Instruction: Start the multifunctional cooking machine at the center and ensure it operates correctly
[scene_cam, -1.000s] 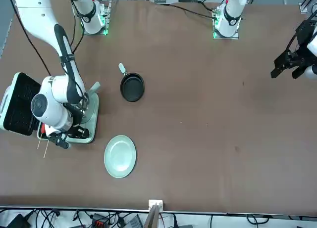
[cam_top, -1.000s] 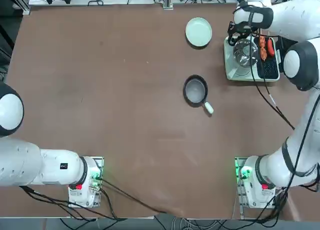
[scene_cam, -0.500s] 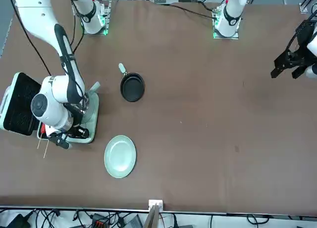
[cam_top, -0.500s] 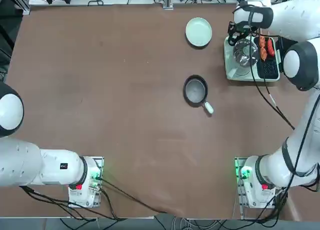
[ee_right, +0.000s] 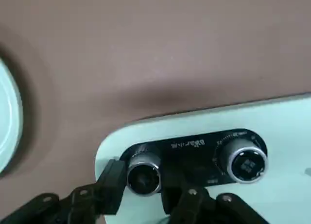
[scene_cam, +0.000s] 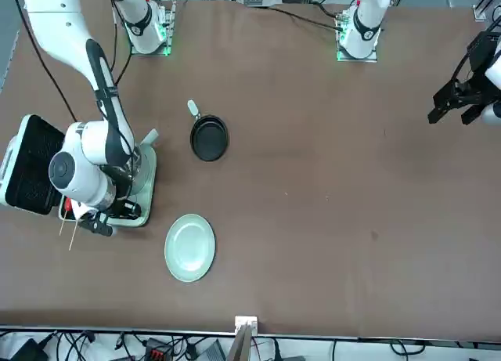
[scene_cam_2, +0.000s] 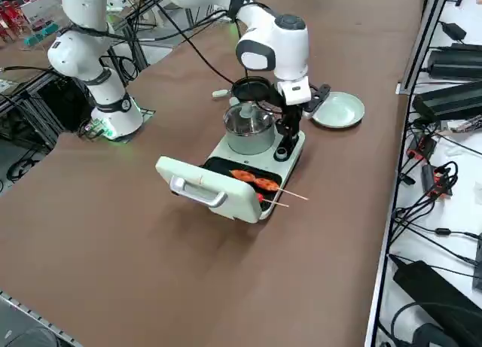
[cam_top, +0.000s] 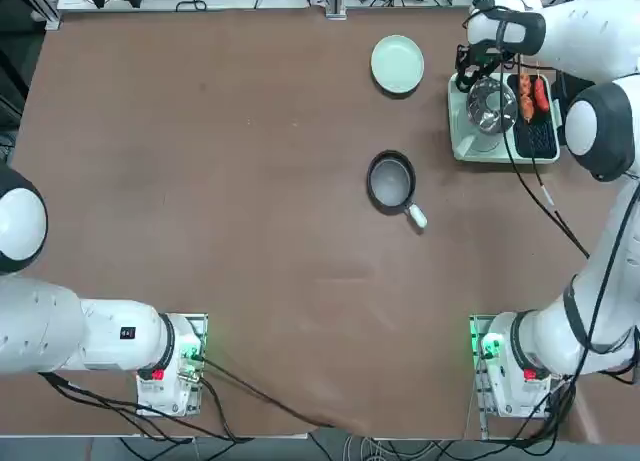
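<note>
Seen from above and taken left to right, the small black frying pan (cam_top: 391, 182) comes first, lying on the brown tabletop (cam_top: 250, 211) to the left of the cooking machine (cam_top: 480, 148) and a little nearer the robot's bases, its white handle (cam_top: 418, 217) angled toward the bases and slightly toward the machine's side. The round pale green plate (cam_top: 398, 64) sits flat, also left of the machine, farther from the bases than the pan. Then comes the machine itself, pale mint-green and upright, in the right-hand far part of the tabletop. On its left side stands the steel pot (scene_cam_2: 250, 135), covered by a see-through lid (scene_cam_2: 248, 117); on its right side is the black grill plate (cam_top: 536, 139), with orange pieces (cam_top: 526, 106) and a red piece (cam_top: 541, 94) of food on skewers. The hinged lid (scene_cam_2: 203, 187) stands open at the machine's right edge. At the machine's far end, a black control panel (ee_right: 194, 153) carries two round knobs. The right pincer (ee_right: 144, 178) is over that panel, closed around the knob nearer the plate (ee_right: 144, 174); its contact with the knob seems firm, though the close view is soft. The other knob (ee_right: 247, 163) is farther right on the machine, untouched.
</note>
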### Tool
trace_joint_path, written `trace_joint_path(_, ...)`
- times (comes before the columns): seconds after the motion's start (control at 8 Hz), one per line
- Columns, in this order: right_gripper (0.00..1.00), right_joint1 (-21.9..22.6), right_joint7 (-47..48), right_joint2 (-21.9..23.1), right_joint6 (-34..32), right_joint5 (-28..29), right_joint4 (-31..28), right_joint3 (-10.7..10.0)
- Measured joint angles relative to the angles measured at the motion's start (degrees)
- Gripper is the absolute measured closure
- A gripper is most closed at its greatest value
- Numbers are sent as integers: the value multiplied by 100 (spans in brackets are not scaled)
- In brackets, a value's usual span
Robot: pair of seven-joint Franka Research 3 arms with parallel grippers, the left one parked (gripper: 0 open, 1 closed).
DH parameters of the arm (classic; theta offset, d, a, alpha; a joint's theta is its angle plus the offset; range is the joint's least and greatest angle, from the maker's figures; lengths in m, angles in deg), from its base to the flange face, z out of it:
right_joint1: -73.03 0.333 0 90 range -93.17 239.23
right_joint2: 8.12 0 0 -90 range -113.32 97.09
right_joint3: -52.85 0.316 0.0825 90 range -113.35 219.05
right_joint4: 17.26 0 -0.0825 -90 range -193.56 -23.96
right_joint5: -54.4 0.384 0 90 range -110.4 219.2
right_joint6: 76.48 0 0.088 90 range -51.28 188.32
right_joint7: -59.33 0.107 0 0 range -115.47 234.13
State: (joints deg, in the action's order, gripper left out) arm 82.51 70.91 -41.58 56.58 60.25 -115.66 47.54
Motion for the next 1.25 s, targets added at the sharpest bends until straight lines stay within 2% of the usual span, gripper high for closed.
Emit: trace_joint_path(1.25, 58, 7, -2482, -9, -200, 3, 63, -4)
